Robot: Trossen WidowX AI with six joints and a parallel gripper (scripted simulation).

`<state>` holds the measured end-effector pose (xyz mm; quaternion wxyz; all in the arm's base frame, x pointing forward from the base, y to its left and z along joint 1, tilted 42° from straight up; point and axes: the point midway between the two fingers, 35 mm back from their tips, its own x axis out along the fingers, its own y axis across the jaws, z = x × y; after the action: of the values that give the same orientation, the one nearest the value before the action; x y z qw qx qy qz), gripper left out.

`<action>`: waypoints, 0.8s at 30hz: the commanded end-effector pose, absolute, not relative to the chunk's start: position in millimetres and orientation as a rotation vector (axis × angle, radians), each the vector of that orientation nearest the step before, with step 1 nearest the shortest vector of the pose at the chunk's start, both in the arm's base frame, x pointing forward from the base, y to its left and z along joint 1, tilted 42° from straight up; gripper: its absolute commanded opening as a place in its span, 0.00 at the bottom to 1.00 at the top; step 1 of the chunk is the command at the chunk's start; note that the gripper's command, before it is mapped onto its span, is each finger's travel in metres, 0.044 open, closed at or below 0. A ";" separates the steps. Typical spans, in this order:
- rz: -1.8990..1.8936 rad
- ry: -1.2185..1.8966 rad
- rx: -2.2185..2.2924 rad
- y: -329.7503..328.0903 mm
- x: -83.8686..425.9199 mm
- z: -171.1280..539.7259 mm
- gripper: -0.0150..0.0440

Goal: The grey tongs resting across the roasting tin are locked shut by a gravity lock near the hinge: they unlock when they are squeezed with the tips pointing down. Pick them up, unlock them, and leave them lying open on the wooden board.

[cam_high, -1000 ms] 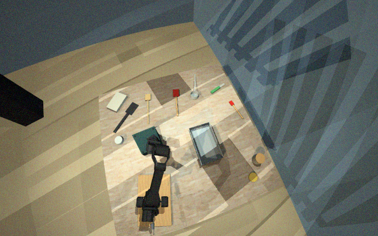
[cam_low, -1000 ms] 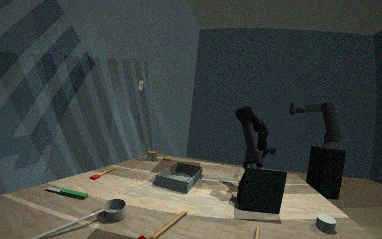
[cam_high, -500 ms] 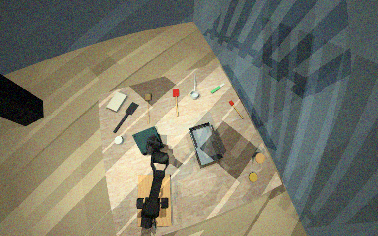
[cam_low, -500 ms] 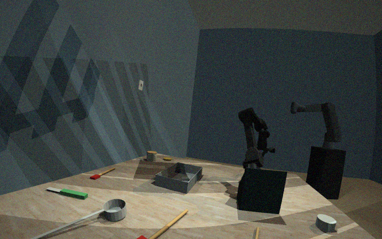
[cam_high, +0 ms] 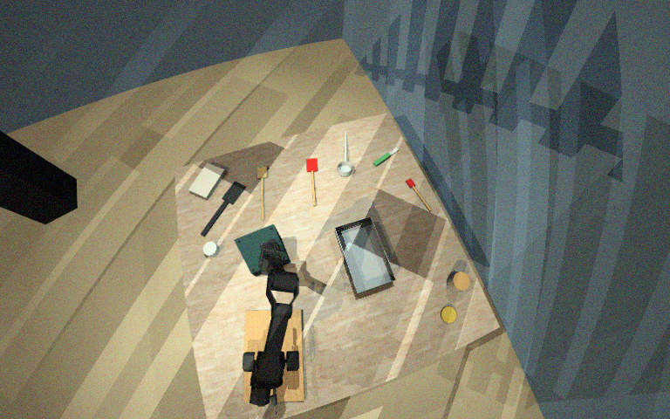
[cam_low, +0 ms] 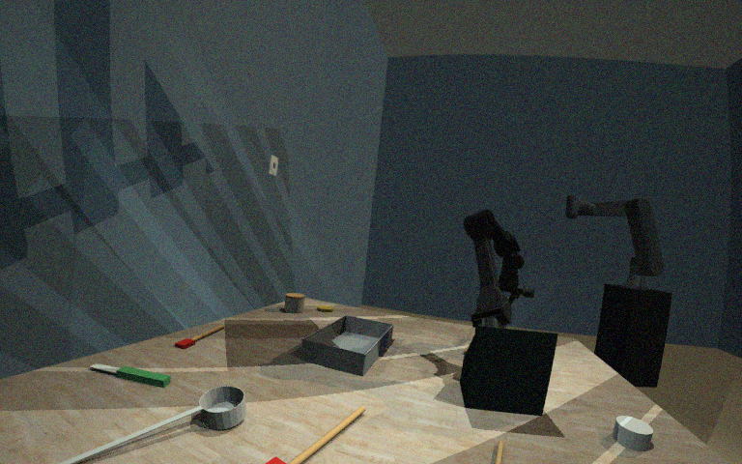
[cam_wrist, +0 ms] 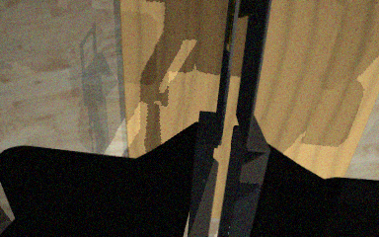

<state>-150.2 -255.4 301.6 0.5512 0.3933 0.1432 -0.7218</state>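
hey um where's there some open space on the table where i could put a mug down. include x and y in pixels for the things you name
Between the roasting tin (cam_high: pixel 357 292) (cam_low: pixel 333 358) and the yellow disc (cam_high: pixel 448 314) (cam_low: pixel 325 308) looks free. So does the patch between the tin and the wooden board (cam_high: pixel 298 394) (cam_wrist: pixel 316 30). It's crowded around the arm and dark green block (cam_high: pixel 256 249) (cam_low: pixel 508 371).

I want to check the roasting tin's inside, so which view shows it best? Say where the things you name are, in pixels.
Top: it looks into the whole roasting tin (cam_high: pixel 389 276) (cam_low: pixel 333 358). Exterior shows it obliquely, near walls hiding some floor; wrist doesn't show it.
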 end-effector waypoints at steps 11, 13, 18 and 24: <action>-1.709 0.336 0.931 -272.0 -154.0 286.0 0.00; -1.709 0.336 0.931 -274.3 -154.4 283.7 0.00; -1.708 0.335 0.931 -279.8 -155.2 277.9 0.00; -1.708 0.335 0.930 -286.4 -155.9 270.8 0.00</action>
<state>-155.0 -282.4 274.5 0.5531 0.3948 0.1422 -0.7197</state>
